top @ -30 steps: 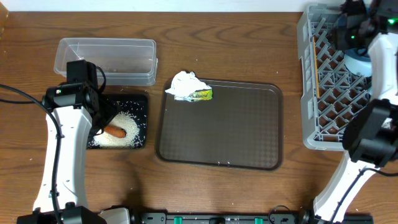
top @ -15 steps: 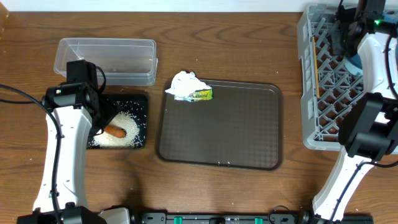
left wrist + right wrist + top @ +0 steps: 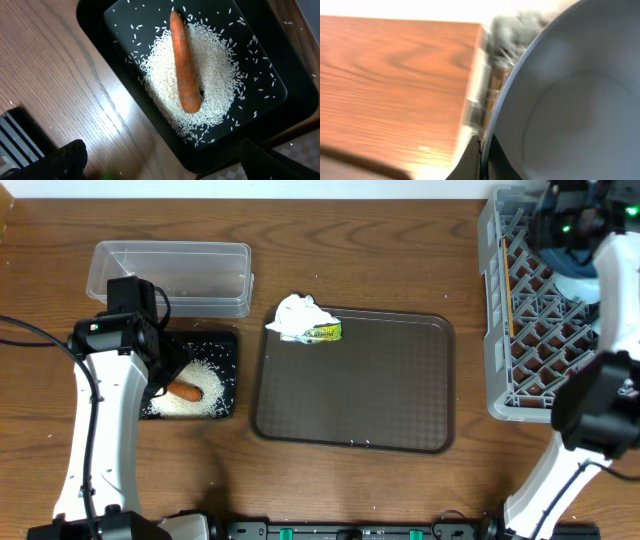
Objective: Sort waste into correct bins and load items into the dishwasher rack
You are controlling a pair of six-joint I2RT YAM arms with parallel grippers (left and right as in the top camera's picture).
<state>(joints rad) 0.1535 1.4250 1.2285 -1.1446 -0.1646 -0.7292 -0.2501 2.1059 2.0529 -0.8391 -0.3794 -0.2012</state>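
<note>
Overhead view, left side: the black tray sits on the surface just on the near side of the clear tub, the two almost touching. My left arm reaches over the tray. The rice is heaped in it, with the carrot on top.

Left wrist view: the carrot lies lengthwise across the rice heap, and loose grains are scattered over the tray floor. Left jaws are spread wide and hold nothing. One dark finger shows in the lower left corner, the other in the lower right, the first hovering above bare wood, the second above the tray's edge.

Centre: the brown serving tray lies between the black tray and the rack. The crumpled tissue sits on its far left corner and overhangs the rim. The yellow-green wrapper is on the tray, touching the tissue.

Right side: the grey rack stands at the surface's right edge. The chopsticks lie inside along its left wall. The light-blue bowl is inside the rack, partly hidden under my right arm.

Right wrist view, blurred: the bowl fills the right half of the frame, with bare wood on the left. Right jaws are pinched together, and the bowl's rim runs straight into the seam between the fingers, so I read it as a grip on that rim
</note>
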